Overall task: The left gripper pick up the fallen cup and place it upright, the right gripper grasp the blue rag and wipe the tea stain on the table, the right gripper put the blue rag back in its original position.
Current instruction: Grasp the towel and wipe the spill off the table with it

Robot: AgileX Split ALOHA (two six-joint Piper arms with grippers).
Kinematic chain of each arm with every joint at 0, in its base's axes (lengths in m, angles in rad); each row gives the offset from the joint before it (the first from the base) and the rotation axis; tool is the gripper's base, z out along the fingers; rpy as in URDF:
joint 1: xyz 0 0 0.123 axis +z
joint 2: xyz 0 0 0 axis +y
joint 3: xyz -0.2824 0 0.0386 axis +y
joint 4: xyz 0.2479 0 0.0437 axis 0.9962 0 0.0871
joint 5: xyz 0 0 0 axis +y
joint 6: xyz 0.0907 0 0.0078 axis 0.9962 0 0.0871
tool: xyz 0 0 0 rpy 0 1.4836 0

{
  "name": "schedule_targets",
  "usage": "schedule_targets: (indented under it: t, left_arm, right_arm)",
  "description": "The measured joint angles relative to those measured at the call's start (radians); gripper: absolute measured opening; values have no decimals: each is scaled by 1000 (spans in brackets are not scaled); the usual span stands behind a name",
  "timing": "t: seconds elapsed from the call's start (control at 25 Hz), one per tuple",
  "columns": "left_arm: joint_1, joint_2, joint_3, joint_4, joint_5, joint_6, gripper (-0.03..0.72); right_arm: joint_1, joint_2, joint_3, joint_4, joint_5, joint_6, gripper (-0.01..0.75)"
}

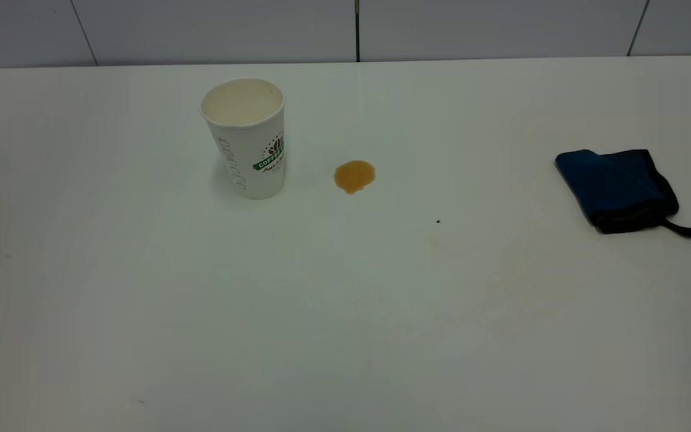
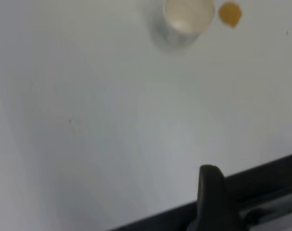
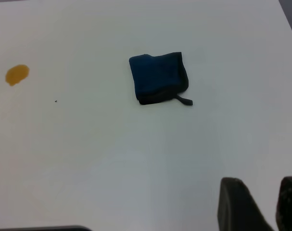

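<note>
On the white counter [image 1: 345, 312], the right pincer [image 3: 261, 204] hangs released, fingers apart, well short of the blue rag [image 1: 618, 189]. The left pincer [image 2: 218, 202] is partly open. Farther back, the paper cup [image 1: 246, 138] stands upright beside the tea stain [image 1: 354, 176].

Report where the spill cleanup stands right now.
Done: the cup stands upright on the table, mouth up. In hand: nothing; the right gripper hangs well short of the blue rag, which lies folded and untouched. Left: the tea stain is unwiped beside the cup, so grasping the rag, wiping and returning it remain.
</note>
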Motion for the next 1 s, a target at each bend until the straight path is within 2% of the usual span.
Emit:
schedule_targets:
  t: [0.2,0.48,0.68,1.0]
  left_arm:
    - [0,-219,348,18,-5,-17,440]
    - [-1,-487,639,18,-26,-25,440]
    - [-2,-664,714,17,-59,-30,440]
    - [2,-889,718,18,-56,-54,440]
  right_arm:
    - [0,0,0,0,0,0,240]
    - [0,0,0,0,0,0,240]
    - [0,0,0,0,0,0,240]
    - [0,0,0,0,0,-1,240]
